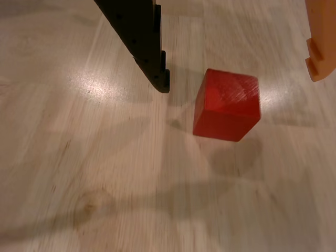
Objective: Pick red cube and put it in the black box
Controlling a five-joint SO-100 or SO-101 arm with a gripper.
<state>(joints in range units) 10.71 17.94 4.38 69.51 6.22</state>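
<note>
**Warm light, mild motion blur**

My wrist view is evenly lit, warm tone. Two glare patches on the wood table [105, 173]: one left of my black finger [142, 42], one behind the red cube [227, 105]. Soft overlapping shadows spread toward the bottom of the frame. Cube edges and wood grain are slightly smeared; the orange finger [321, 42] is soft.

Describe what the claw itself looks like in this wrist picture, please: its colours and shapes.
The claw has two unlike fingers. One is black plastic, long and tapering, with a stepped, toothed edge and small dimples on its face. The other is orange plastic, broader, with a notch near its tip. No cables or markings are visible.
</note>
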